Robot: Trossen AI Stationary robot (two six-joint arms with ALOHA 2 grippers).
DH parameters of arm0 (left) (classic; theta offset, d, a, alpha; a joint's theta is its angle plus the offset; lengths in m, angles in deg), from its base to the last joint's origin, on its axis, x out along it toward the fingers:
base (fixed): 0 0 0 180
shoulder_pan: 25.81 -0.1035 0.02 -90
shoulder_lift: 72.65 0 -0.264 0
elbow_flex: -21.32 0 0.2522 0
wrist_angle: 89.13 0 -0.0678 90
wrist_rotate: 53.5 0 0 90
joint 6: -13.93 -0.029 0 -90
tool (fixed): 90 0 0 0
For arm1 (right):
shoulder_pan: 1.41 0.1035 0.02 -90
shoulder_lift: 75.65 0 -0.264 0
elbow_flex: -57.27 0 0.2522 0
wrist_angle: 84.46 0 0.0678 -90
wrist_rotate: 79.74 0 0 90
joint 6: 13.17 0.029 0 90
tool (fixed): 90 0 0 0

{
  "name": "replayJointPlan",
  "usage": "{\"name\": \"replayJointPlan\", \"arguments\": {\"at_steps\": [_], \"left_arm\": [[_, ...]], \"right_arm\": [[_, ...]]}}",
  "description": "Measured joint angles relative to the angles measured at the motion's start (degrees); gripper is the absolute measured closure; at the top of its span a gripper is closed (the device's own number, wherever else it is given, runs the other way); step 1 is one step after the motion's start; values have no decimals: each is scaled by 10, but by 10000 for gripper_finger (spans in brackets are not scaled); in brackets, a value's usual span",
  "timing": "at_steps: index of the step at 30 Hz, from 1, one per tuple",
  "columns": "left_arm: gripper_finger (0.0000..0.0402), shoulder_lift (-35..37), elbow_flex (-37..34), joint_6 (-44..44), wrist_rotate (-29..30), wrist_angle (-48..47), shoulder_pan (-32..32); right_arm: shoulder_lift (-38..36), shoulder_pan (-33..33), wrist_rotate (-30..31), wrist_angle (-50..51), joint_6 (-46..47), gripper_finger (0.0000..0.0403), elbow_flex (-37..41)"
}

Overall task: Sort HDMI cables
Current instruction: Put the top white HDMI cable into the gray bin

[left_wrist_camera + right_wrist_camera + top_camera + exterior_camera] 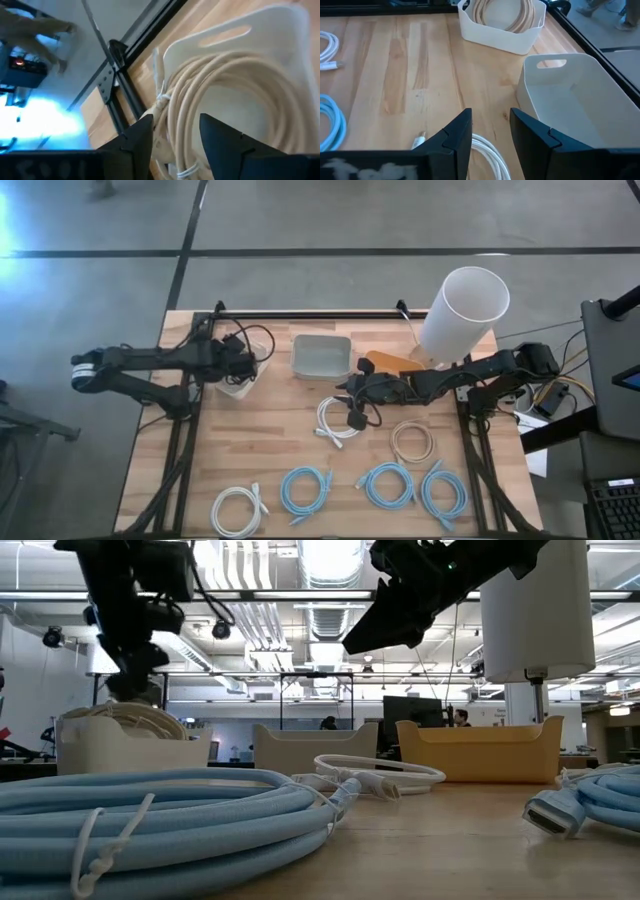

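Note:
My left gripper is open over a small white bin at the table's far left. A beige coil lies in that bin, and some of its strands show between the fingers. My right gripper is open and hangs in the air above a white coil that lies flat at mid-table. Along the near edge lie a second white coil and three light blue coils. A beige coil lies to the right. My left gripper points down into the white bin with its fingers on either side of the beige coil's strands. I cannot tell whether they touch the coil, which lies in the bin.
A pale grey bin stands at far centre and holds nothing. A yellow-orange bin sits to its right, partly under a tall white cylinder on a stand. A white coil and a beige coil lie between the bins and the near row of coils.

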Motion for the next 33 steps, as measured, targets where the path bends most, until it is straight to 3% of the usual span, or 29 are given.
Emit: {"name": "replayJointPlan", "arguments": {"at_steps": [6,12,17,25,33], "left_arm": [[236,0,21,-61,-56,63,22],[237,0,-5,-176,-178,255,67],[237,0,-34,-243,-275,394,104],[236,0,-67,-228,-280,435,118],[236,0,-89,-208,-279,435,117]], "right_arm": [[0,0,-35,-14,12,265,0],[0,0,-66,-32,19,254,0],[0,1,-66,-33,82,247,10],[25,39,-41,-80,153,248,32],[144,49,-39,-94,217,245,-22]]}}
